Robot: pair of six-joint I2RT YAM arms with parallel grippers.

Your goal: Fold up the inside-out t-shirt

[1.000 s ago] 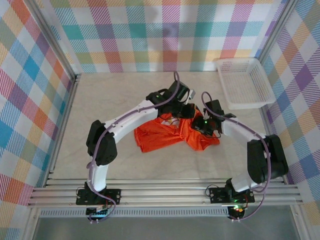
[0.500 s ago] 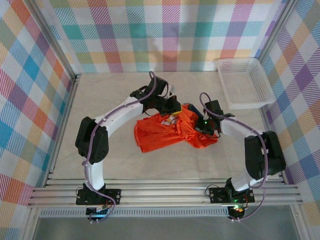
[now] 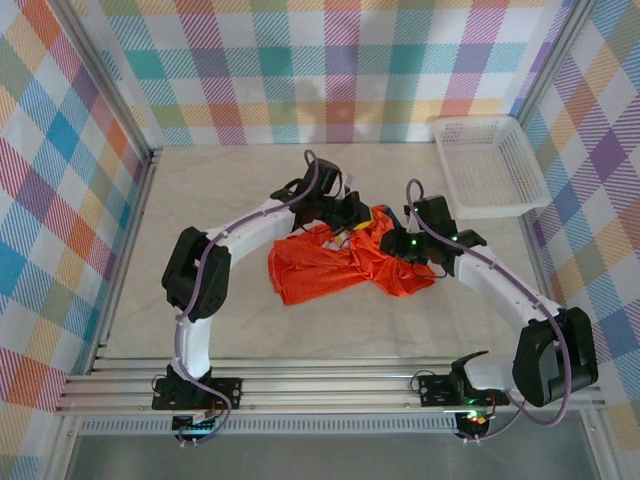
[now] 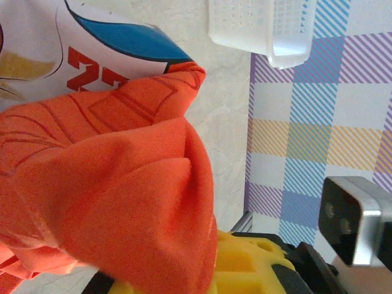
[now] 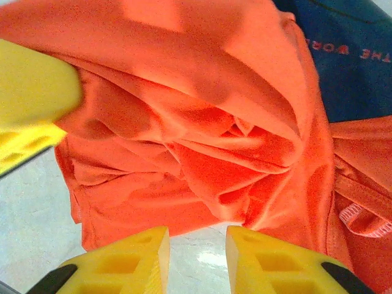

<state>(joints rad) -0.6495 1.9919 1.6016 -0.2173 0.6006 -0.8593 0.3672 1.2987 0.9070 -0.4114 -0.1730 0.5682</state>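
Since half a second ago: right arm's elbow has swung out toward the right wall and its jaws have cracked apart. Left arm has barely shifted.

Left gripper (image 3: 362,214) is clamped on a raised bunch of the inside-out t-shirt (image 3: 320,268). In its wrist view, orange cloth drapes over the yellow finger (image 4: 251,266) and hides the pinch point.

Right gripper (image 3: 398,243) sits just beside it, raised well above the shirt's right side. Its jaws stand slightly apart with bare table showing in the gap and nothing between them, so it's not holding anything.

The shirt is mid-table between the two arms, crumpled. Its left part lies flat on the table (image 3: 220,190) and its right part is heaped up toward the grippers.

The chest print (image 4: 79,55) is partly exposed (white ground, blue shape, red digits), and the right wrist view has a dark blue patch with lettering (image 5: 349,55).

Another yellow block (image 5: 33,92) presses the fabric at the left edge of the right wrist view.

The white mesh basket (image 3: 490,165) is in the far right corner, well apart from the shirt. Plaid walls (image 3: 330,70) close in three sides.
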